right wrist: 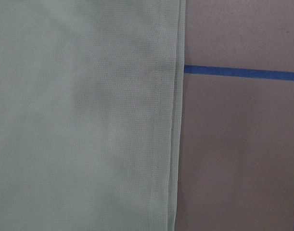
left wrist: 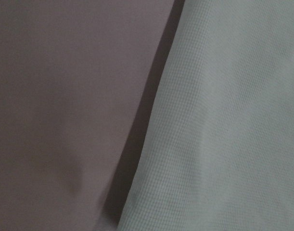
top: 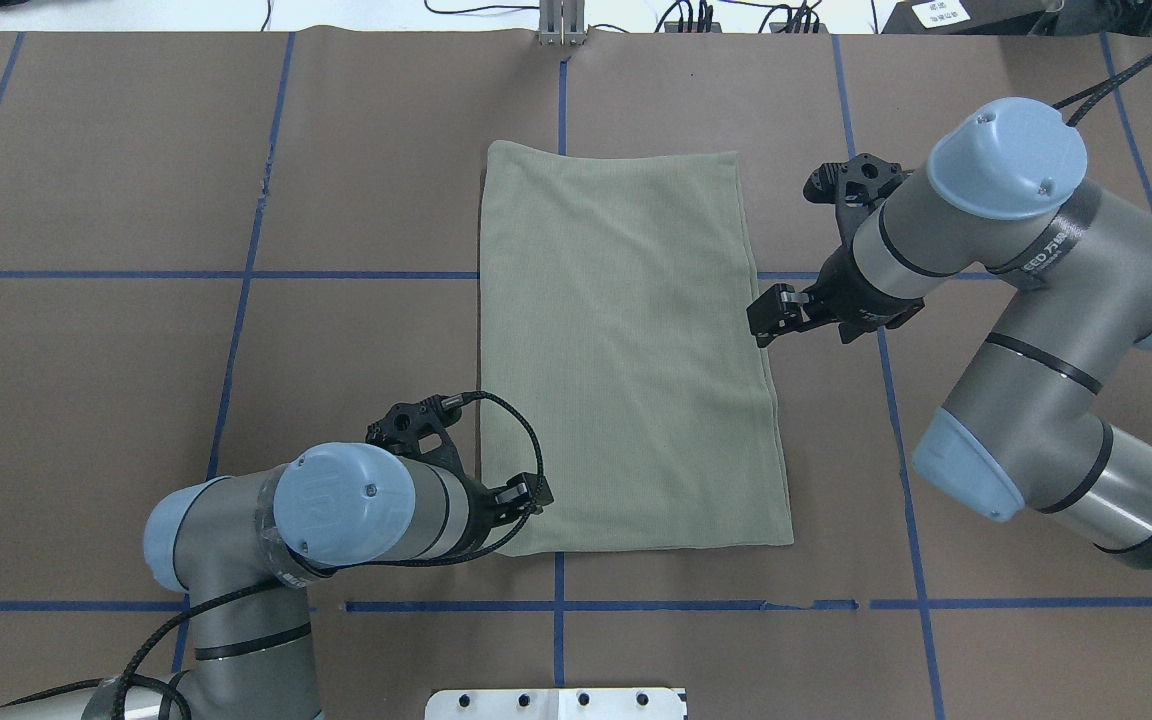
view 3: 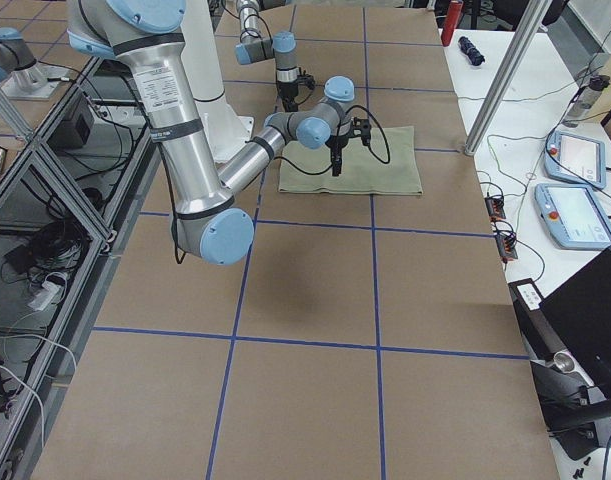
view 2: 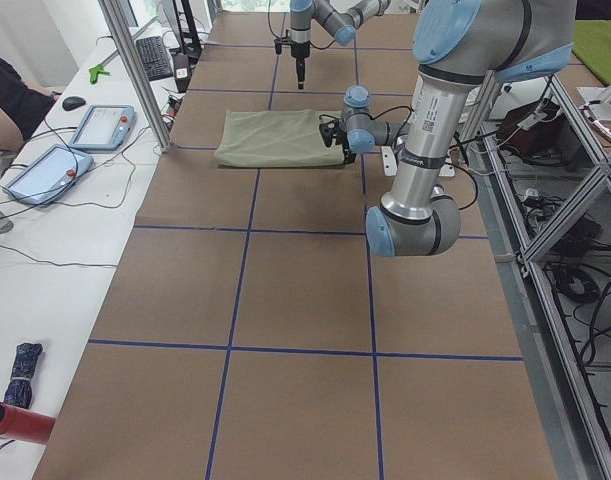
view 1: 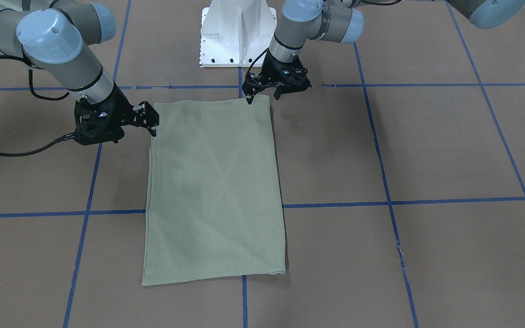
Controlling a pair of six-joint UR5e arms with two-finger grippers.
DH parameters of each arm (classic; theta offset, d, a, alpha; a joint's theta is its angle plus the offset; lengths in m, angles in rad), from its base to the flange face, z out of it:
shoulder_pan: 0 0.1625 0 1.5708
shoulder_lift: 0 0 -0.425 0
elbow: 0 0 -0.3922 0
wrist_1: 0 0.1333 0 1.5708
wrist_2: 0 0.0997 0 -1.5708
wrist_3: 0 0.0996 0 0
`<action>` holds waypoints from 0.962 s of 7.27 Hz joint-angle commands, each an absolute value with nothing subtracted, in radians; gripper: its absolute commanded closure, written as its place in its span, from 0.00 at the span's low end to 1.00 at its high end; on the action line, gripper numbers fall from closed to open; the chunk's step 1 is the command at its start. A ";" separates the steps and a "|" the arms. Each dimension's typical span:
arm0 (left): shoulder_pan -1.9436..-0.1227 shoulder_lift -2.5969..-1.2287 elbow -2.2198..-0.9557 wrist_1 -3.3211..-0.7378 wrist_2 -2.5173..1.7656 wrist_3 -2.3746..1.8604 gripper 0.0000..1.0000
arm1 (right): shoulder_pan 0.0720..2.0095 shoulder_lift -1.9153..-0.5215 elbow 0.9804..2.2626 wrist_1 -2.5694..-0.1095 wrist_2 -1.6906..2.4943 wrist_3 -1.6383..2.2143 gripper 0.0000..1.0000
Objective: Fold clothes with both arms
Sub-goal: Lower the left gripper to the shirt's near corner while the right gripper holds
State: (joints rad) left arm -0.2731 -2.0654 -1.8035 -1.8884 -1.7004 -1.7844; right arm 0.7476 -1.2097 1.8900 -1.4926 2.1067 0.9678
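The shirt (top: pixel 626 350) lies mid-surface, already folded into a flat rectangle and probably due another halving, with the left claw (view 1: pixel 263 98) wide at its robot-side left corner and the right claw (top: pixel 766 320), also wide open, beside its right edge.

Items, placed relative to the shirt:
1. Shirt (top: pixel 626 350): I see one plain folded rectangle; anything under the top layer is covered.
2. Right gripper (view 1: pixel 149 121), at the shirt's long edge: its jaws are wide open.
3. Left gripper (view 1: pixel 263 97), at the shirt's corner: in the overhead view its black fingers show beyond the wrist.
4. Left wrist view: shirt edge blurred.
5. Pedestal base (top: pixel 556 703), robot-side of the shirt: cropped.
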 commanded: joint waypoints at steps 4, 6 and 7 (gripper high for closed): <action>-0.262 -2.077 -1.776 -1.894 -1.690 -1.783 0.23 | 0.746 -1.209 1.884 -1.493 2.108 0.962 0.00; -0.262 -2.079 -1.757 -1.896 -1.672 -1.775 0.24 | 0.746 -1.209 1.882 -1.493 2.108 0.962 0.00; -0.262 -2.079 -1.756 -1.896 -1.672 -1.779 0.33 | 0.746 -1.209 1.882 -1.493 2.108 0.962 0.00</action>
State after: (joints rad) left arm -0.2623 -2.0777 -1.7615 -1.8953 -1.6764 -1.7776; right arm 0.7455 -1.2087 1.8829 -1.4926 2.1077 0.9619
